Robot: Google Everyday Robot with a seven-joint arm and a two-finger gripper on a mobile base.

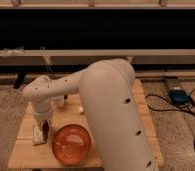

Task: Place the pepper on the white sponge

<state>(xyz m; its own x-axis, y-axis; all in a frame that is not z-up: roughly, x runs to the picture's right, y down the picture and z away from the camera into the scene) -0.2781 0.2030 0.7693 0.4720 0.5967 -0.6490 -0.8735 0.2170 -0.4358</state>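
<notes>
While closed narrowly on the pepper (pixel 44 129) at lower left, just above the white sponge (pixel 38 135), the tool (pixel 43 128): risk of rolling off onto the desk (pixel 26 156) toward the orange bowl (pixel 71 145) on release.

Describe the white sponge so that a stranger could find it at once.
On the wooden table, look at the left edge, beside the orange bowl. The white sponge lies under the shut pincer holding the pepper. It is small, pale and flat, unlike the round bowl.
</notes>
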